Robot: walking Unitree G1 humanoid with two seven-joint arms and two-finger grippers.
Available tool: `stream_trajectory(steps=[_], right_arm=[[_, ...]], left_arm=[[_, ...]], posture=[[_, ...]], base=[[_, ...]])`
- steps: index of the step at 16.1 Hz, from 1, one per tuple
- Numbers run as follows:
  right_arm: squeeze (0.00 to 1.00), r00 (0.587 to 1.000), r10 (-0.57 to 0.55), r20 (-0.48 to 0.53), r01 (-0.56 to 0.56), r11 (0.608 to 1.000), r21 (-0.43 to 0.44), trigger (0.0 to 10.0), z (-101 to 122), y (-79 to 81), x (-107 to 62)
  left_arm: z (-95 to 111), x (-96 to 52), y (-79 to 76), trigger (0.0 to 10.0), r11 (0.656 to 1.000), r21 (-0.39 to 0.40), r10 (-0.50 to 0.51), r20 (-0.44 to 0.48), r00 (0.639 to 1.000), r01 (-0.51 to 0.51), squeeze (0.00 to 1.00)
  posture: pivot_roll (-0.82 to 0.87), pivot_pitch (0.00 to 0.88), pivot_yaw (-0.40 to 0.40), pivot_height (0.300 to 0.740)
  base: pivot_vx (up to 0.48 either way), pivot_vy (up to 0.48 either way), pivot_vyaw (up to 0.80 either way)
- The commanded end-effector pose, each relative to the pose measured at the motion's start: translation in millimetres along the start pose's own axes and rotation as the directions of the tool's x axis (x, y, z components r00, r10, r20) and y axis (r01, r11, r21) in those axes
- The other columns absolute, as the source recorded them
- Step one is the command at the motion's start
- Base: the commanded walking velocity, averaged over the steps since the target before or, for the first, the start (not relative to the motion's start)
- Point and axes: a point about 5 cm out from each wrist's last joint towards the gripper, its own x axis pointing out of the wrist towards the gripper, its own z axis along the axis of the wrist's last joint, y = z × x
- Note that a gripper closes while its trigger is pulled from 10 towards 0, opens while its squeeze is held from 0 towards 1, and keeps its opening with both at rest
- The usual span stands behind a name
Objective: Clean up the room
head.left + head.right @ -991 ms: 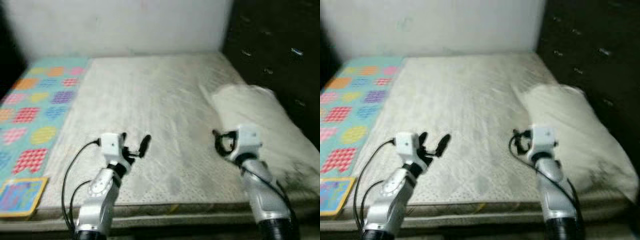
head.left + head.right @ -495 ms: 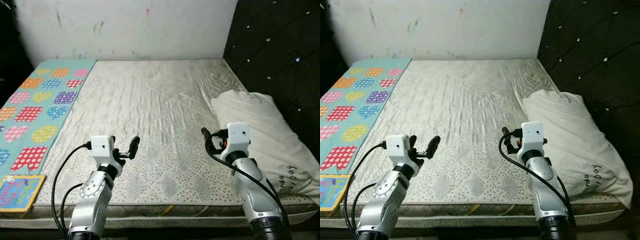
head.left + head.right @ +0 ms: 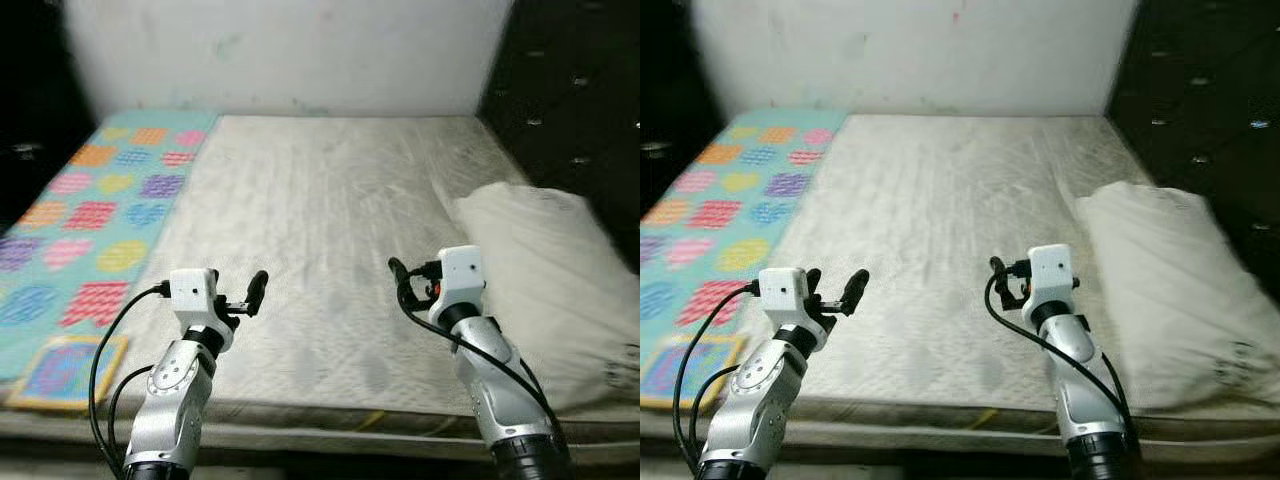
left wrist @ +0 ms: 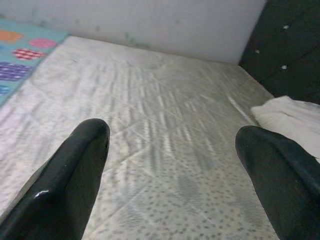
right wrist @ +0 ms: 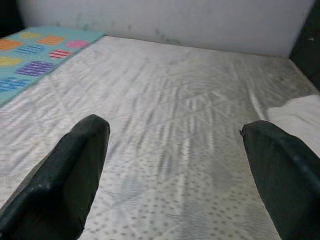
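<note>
Pillow [image 3: 545, 275] lies on the bed's right side, beside the dark tufted headboard [image 3: 575, 90], well apart from both sets of fingers. Left to right: colourful patterned mat [image 3: 95, 215] along the bed's left edge, with a square picture book [image 3: 65, 370] at its near end. Bare quilted mattress [image 3: 320, 200] takes up the middle, white wall [image 3: 290, 50] behind it. Left gripper [image 3: 245, 297] hovers well above the mattress near the front edge, fingers spread wide, holding nothing; left wrist view shows both black fingers [image 4: 65, 185] far apart with mattress between them and the pillow off past the far finger. Right gripper [image 3: 400, 285] hovers over the mattress just left of the pillow, not touching it; fingers parted wide in the right wrist view [image 5: 65, 175], empty, pillow edge [image 5: 295, 112] visible beyond one finger. Views slightly blurred.
</note>
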Motion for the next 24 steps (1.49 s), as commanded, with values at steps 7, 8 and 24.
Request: stream_trajectory(steps=[7,8,24], right_arm=[[0.00,1.000,-0.011,0.003,0.011,1.000,0.001,10.0,1.2,-4.7,-0.4],[0.00,1.000,-0.010,0.002,0.010,1.000,0.001,10.0,0.5,-4.1,-1.2],[0.00,1.000,-0.020,-0.004,0.020,0.999,0.036,10.0,-1.9,-4.1,-4.5]], left_arm=[[-0.3,1.0,-3.1,10.0,1.000,-0.002,-0.010,-0.006,1.000,0.010,0.00],[-0.8,1.0,-2.9,10.0,1.000,-0.002,-0.009,-0.009,1.000,0.009,0.00],[1.3,2.3,-7.0,10.0,0.999,-0.013,-0.031,0.013,0.999,0.032,0.00]], posture=[[-0.16,0.000,0.007,0.740],[-0.16,0.000,0.006,0.740],[-0.17,0.000,0.009,0.740]], base=[[0.000,0.480,0.00],[0.000,0.480,0.00],[0.000,0.028,0.00]])
